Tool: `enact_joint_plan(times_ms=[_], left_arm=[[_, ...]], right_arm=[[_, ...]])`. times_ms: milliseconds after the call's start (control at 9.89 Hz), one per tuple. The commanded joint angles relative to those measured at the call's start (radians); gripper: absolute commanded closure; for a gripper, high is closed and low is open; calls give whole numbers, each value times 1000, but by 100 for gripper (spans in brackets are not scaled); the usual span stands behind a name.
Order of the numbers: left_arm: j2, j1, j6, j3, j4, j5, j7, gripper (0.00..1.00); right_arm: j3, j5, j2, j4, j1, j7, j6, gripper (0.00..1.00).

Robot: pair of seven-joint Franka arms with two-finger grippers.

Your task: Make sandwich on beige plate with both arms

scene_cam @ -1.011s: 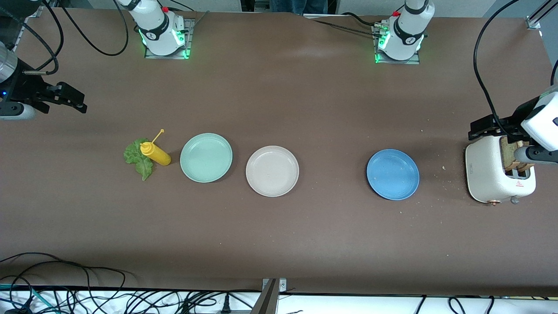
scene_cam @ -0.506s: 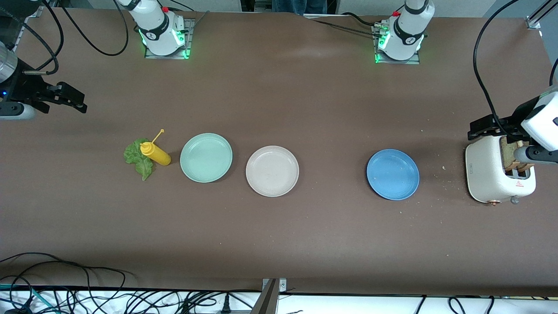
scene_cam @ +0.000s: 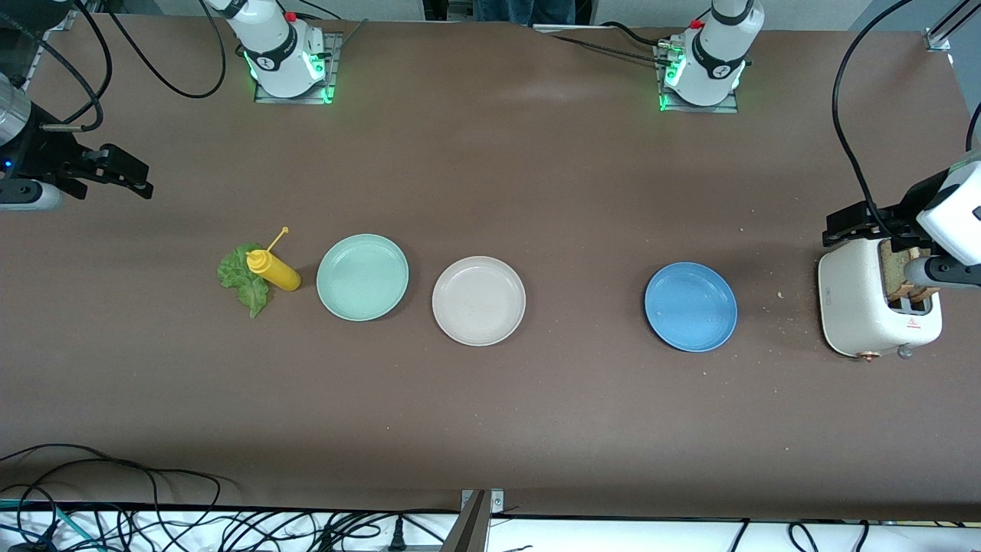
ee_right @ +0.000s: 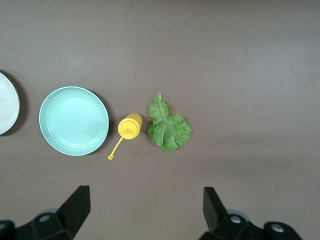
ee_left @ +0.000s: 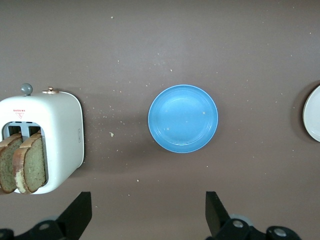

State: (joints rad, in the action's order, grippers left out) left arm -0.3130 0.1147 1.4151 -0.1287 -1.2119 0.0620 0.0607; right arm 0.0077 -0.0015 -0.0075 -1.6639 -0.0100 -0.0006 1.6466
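Front view: left gripper (scene_cam: 843, 228) hangs over the toaster (scene_cam: 870, 307), jaws wide, empty. Right gripper (scene_cam: 126, 175) waits above the worktop's (scene_cam: 490, 429) right-arm end, jaws wide, empty.

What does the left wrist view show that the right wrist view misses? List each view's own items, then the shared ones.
Only the left wrist view: the white toaster with two bread slices standing in its slots, the blue plate, and the left gripper with open fingers.

Only the right wrist view: the mint-green plate, the yellow squeeze bottle, the lettuce leaf, and the right gripper, also open.

Both: the brown table and an edge of the empty beige plate.
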Motion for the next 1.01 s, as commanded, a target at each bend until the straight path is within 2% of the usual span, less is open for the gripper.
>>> enact_joint_plan(times_ms=[0, 910], left_arm=[[6, -9, 7, -2, -3, 35, 7, 0], [-3, -9, 38, -2, -11, 35, 7, 0]], right_arm=[[-3, 17, -5, 6, -1, 8, -13, 0], [-3, 17, -5, 6, -1, 8, -19, 0]])
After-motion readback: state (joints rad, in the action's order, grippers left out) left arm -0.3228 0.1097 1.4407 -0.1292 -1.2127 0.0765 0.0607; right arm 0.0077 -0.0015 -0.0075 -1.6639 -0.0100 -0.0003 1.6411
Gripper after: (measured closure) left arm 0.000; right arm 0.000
